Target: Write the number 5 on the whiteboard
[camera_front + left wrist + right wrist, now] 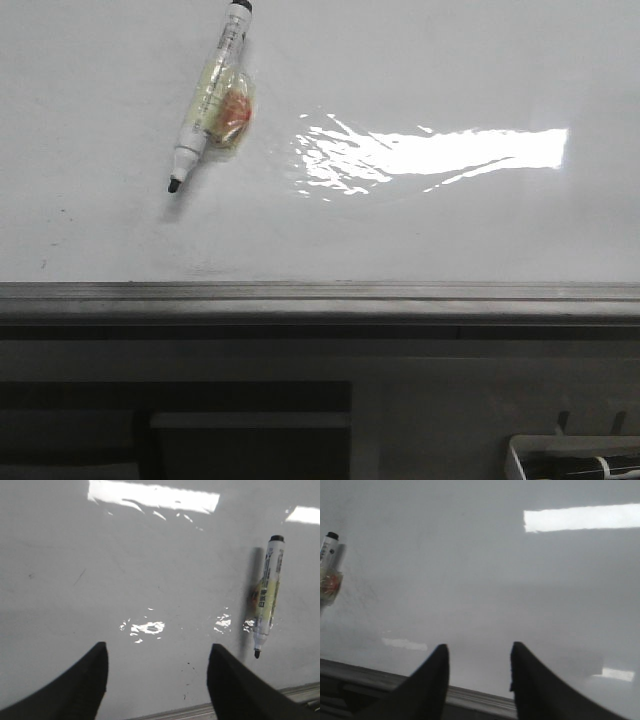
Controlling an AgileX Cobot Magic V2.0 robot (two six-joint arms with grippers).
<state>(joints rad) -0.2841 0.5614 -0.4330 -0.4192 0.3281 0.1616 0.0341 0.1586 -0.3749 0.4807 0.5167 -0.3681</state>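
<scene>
Whiteboard (430, 60) fills most of my front feed, glossy and flat, with a bright glare patch right of centre and a grey metal edge rail (320, 292) along its lower side. No marker strokes of a 5 show on it from here; I see only a few small dark specks near the left. Lying on the board at upper left is a whiteboard marker (210, 95), uncapped, with a scrap of clear wrap with an orange patch around its middle. Its long axis runs diagonally, black tip toward the rail and slightly left, butt end toward the top edge of my feed. Below the rail, at lower right, a white tray (575, 462) holds what looks like another marker, partly cut off. On the left wrist feed, the left gripper (157, 677) hangs over bare board with its fingers spread wide and nothing between them, the marker lying off to one side. The right gripper (479, 680) is likewise parted and empty near the rail.
</scene>
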